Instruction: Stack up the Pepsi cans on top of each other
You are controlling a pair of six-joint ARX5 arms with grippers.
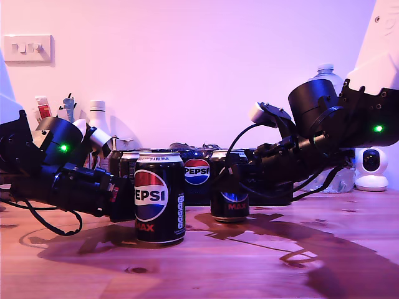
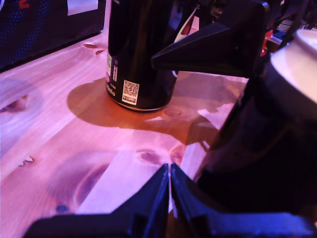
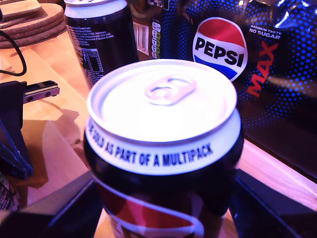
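Observation:
A Pepsi can [image 1: 229,198] stands on the wooden table [image 1: 249,261] right of centre in the exterior view. My second gripper [image 3: 163,210] is shut on this can [image 3: 163,114], one finger against each side. A nearer Pepsi can [image 1: 159,198] stands left of centre in the exterior view. My first gripper [image 2: 169,193] is shut and holds nothing, low over the table just beside that can [image 2: 267,134]. The held can [image 2: 138,54] lies ahead of it. A third Pepsi can [image 1: 129,163] stands behind the first arm.
A black shrink-wrapped Pepsi multipack [image 1: 197,171] sits behind the cans against the wall. A clear water bottle [image 1: 327,73] and a small white camera [image 1: 371,167] stand at the exterior view's right. Cork coasters [image 3: 29,20] lie beyond the cans. Cables trail from both arms.

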